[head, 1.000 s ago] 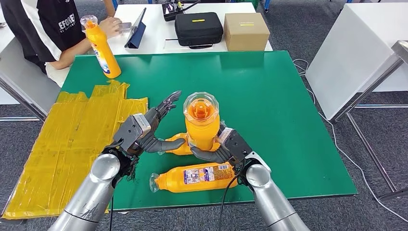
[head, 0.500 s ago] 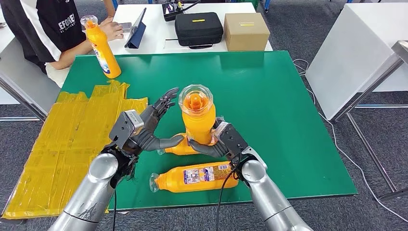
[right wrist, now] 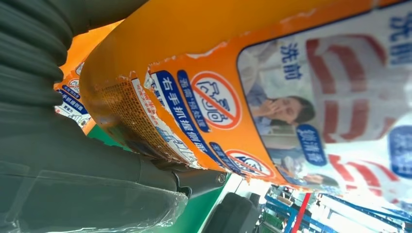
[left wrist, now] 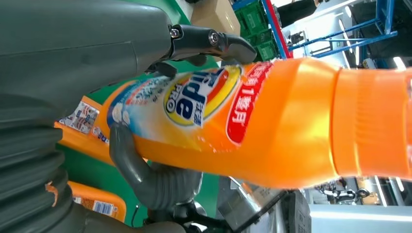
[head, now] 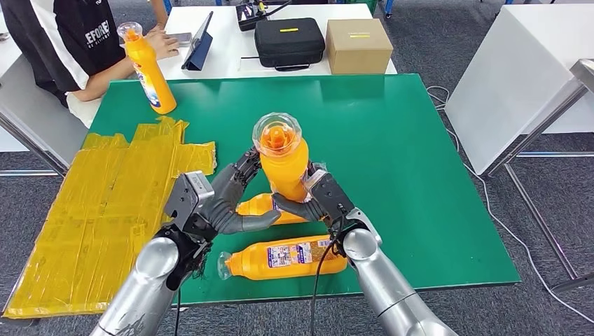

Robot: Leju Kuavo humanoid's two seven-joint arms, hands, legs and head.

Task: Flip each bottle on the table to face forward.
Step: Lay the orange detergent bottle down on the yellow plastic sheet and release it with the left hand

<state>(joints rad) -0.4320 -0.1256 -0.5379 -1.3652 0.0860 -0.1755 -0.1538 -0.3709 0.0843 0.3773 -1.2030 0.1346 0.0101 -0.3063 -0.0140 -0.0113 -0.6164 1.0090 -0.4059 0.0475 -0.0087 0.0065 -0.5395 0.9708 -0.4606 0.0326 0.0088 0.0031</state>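
Note:
My right hand (head: 323, 201) grips an orange detergent bottle (head: 284, 168) by its lower body and holds it upright above the green table (head: 392, 140), clear cap up. My left hand (head: 217, 203) is spread beside it, its fingers (head: 242, 171) against the bottle's left side and its thumb stretched out below. The left wrist view shows the bottle's (left wrist: 272, 121) front label; the right wrist view shows the bottle's (right wrist: 218, 58) back label. A second bottle (head: 287, 257) lies near the front edge. A third (head: 260, 206) lies under the hands. A fourth (head: 148, 70) stands at the far left corner.
A crumpled yellow sheet (head: 105, 203) covers the table's left side. A person (head: 63, 35) sits at the back left by the standing bottle. On the white table behind are a black case (head: 289, 40), a cardboard box (head: 358, 45) and a tablet (head: 199, 35).
My right hand has carried the upright bottle a little left. My left hand has closed in from the left until its fingers reach the bottle's side.

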